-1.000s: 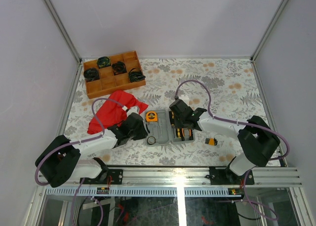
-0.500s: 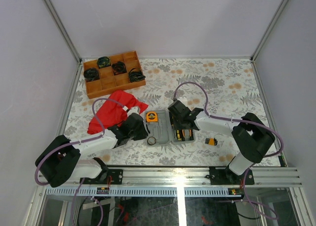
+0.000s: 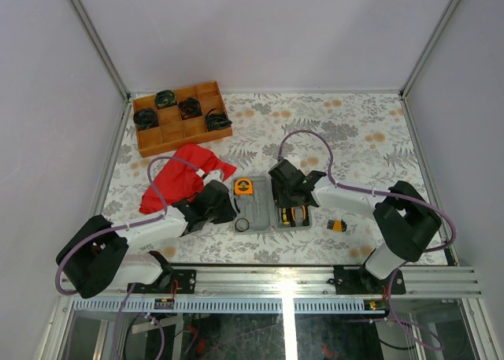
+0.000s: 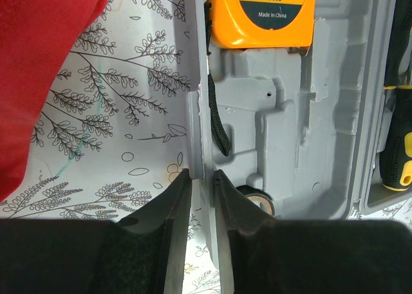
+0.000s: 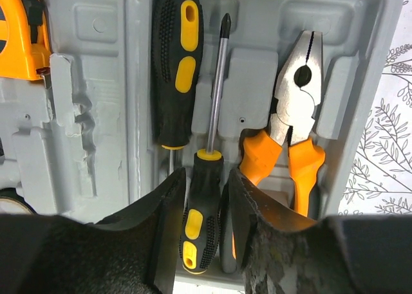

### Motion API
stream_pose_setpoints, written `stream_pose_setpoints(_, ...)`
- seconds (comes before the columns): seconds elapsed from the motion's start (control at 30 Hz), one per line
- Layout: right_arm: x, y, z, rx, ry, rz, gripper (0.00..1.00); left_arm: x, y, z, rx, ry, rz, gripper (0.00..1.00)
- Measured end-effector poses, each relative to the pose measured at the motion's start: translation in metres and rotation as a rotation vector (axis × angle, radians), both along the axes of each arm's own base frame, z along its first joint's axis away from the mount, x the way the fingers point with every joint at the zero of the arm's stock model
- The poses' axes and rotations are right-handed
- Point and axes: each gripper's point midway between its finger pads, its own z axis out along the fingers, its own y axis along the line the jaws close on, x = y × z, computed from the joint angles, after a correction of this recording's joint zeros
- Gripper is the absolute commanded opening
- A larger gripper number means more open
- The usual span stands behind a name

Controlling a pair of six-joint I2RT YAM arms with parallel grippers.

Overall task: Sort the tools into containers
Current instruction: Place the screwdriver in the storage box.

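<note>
The grey case (image 3: 260, 210) lies open between my arms. My left gripper (image 4: 203, 173) is shut on the case's left edge wall (image 4: 196, 133); in the top view it (image 3: 228, 205) sits at that edge. An orange tape measure (image 4: 264, 14) rests in the case's upper left. My right gripper (image 5: 206, 173) hangs over the right half, open, its fingers either side of a black-yellow screwdriver (image 5: 201, 210) lying in its recess. A second screwdriver (image 5: 177, 69) and orange pliers (image 5: 293, 133) lie beside it. A stubby black-yellow piece (image 3: 337, 225) sits on the table right of the case.
A brown wooden tray (image 3: 183, 131) with black coiled bundles stands at the back left. A red cloth (image 3: 181, 179) lies just left of the case, close to my left arm. A small black ring (image 3: 242, 224) rests in the case's lower left.
My right gripper's jaws have spread a little from the screwdriver handle, and that arm has shifted slightly. My left gripper keeps its hold on the case edge.
</note>
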Motion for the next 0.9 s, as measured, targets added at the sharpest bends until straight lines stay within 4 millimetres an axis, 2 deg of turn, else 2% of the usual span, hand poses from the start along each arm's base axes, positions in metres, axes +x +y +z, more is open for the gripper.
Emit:
stream_pose_setpoints(0.13,-0.001,-0.002,0.005,-0.001,-0.003,-0.002,0.41,0.0,0.0,0.0,-0.001,-0.001,0.0,0.18)
stream_pose_setpoints(0.37,-0.007,-0.01,0.014,-0.016,-0.003,0.007,0.3,0.0,0.0,0.0,0.0,-0.001,0.0,0.17)
stream_pose_setpoints(0.6,-0.009,-0.018,0.013,-0.05,0.003,0.003,0.29,0.0,0.0,0.0,-0.001,-0.001,0.0,0.16)
stream_pose_setpoints(0.9,-0.01,-0.005,0.017,0.01,0.01,0.04,0.28,0.0,0.0,0.0,-0.002,-0.001,-0.001,0.15)
